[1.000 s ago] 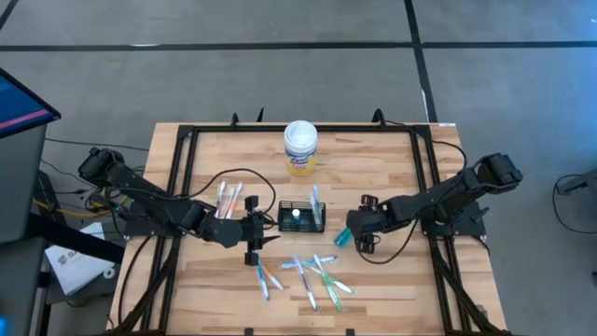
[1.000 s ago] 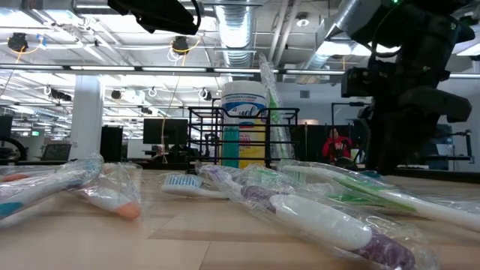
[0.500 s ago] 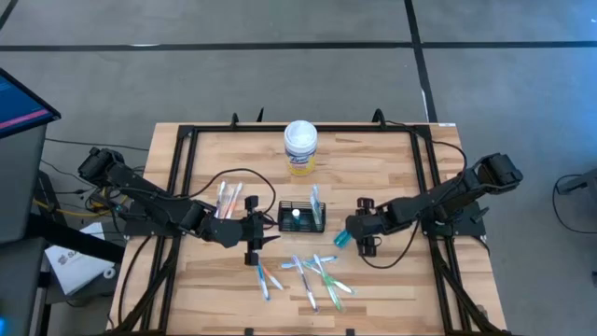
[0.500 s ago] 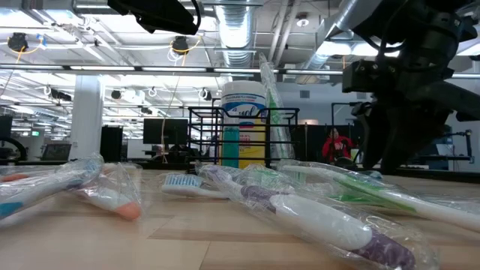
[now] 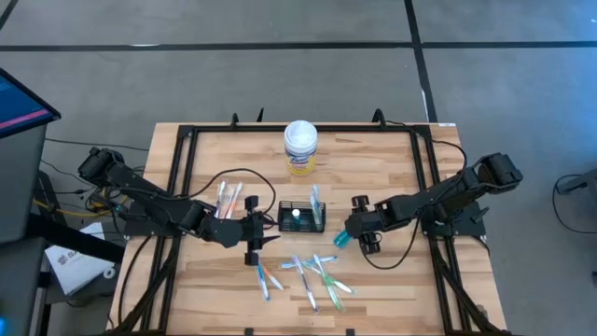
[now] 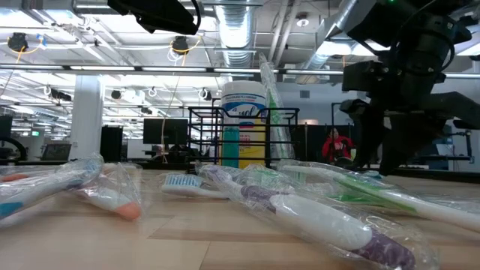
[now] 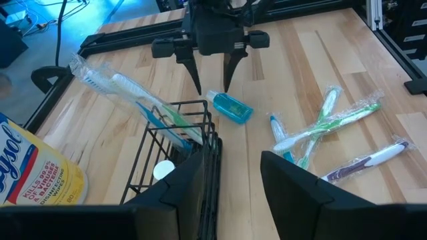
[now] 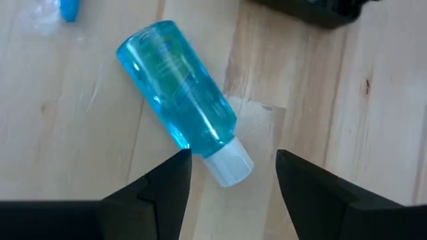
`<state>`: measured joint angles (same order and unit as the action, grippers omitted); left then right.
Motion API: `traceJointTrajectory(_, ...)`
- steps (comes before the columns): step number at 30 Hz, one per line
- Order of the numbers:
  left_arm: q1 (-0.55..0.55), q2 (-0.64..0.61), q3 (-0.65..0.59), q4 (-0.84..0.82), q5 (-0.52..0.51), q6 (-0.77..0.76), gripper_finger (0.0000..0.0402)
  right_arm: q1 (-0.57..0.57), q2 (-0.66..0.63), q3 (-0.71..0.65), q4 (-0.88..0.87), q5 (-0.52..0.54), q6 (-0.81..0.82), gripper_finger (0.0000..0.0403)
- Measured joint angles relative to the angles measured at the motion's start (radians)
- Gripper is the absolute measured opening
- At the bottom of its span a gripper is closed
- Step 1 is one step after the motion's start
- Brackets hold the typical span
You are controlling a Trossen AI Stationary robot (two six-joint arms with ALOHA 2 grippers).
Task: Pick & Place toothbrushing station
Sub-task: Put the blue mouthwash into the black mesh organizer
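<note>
Directly beneath the part-open right hand (image 8: pixel 230 170) lies a blue bottle (image 8: pixel 179 92), long axis slanted across the fingers; the holder (image 5: pixel 301 217) sits leftward.

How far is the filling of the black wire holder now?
Done: two wrapped toothbrushes and a small bottle stand in the black wire holder. In hand: the right gripper, open, hovers over the lying blue bottle; the left gripper waits beside the holder. Left: the loose toothbrushes.

Right gripper (image 5: pixel 347 231) shifted slightly toward the wire holder (image 5: pixel 301 217), fingers spread just over the blue bottle (image 8: pixel 179 95).
</note>
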<state>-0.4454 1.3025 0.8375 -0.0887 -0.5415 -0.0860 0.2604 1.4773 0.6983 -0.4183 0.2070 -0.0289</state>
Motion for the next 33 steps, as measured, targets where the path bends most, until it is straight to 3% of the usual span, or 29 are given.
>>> traceJointTrajectory(7, 0.000, 0.000, 0.000, 0.000, 0.000, 0.000, 0.0143, -0.001, 0.000, 0.000, 0.001, -0.014, -0.109, 0.0209)
traceJointTrajectory(16, 0.000, 0.000, 0.000, 0.000, 0.000, 0.000, 0.0143, -0.013, 0.005, 0.000, 0.008, -0.032, -0.123, 0.0209)
traceJointTrajectory(27, 0.000, 0.000, 0.000, 0.001, 0.000, 0.001, 0.0143, -0.013, 0.151, 0.058, 0.006, -0.052, -0.129, 0.0208)
traceJointTrajectory(33, 0.000, 0.000, 0.000, 0.001, 0.000, 0.001, 0.0143, -0.020, 0.159, 0.095, -0.047, -0.061, -0.078, 0.0167)
